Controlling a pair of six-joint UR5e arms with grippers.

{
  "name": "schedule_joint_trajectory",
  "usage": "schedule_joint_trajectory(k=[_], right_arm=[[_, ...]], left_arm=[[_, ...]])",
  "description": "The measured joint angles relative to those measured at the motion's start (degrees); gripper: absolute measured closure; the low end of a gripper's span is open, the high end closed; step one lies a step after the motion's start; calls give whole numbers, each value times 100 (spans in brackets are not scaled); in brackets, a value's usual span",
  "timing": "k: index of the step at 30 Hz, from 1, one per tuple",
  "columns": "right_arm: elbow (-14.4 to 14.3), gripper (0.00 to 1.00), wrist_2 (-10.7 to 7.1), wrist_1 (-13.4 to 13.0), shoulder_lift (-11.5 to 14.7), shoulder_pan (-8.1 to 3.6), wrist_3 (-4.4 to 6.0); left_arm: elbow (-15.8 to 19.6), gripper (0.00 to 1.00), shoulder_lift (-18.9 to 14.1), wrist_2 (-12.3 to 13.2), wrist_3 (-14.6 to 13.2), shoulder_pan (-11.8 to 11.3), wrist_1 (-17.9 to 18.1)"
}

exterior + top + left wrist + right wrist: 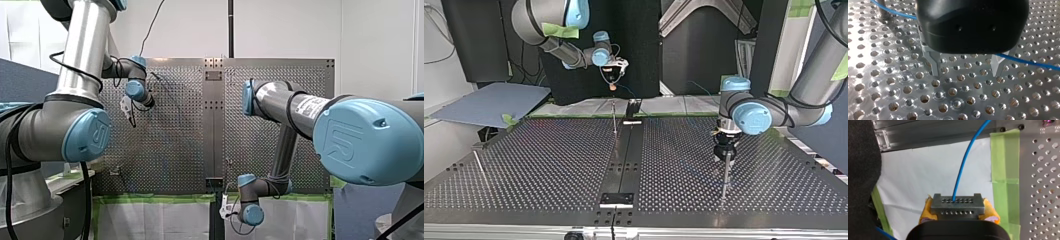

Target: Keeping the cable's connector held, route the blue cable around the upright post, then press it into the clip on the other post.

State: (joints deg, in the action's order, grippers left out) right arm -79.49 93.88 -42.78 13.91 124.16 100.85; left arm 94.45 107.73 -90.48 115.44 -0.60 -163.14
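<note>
In the right wrist view my right gripper [958, 213] is shut, its yellow pads [926, 213] clamped on the grey metal connector [957, 203]. The blue cable [965, 162] rises out of the connector's holes. In the top view my right gripper [613, 80] hangs above the table's far edge. My left gripper [965, 71] is open just above the perforated table [898, 95], its metal fingers [935, 65] apart. The blue cable [1031, 62] runs from an upright post [882, 11] behind the gripper's body and out past one finger. In the top view my left gripper [725, 150] sits beside a thin post [725, 177].
A second thin post [614, 117] stands near the dark centre rail [624, 160] at the far side. A slanted rod [479, 167] stands at the top view's left. Green tape [1005, 170] and white sheeting [923, 175] border the plate's edge.
</note>
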Motion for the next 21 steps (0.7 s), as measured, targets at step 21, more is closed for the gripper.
schedule_joint_trajectory(k=[21], right_arm=[[-1196, 100, 352, -1109, 1195, -209, -243]], left_arm=[[-1, 0, -2, -75, 94, -32, -14]])
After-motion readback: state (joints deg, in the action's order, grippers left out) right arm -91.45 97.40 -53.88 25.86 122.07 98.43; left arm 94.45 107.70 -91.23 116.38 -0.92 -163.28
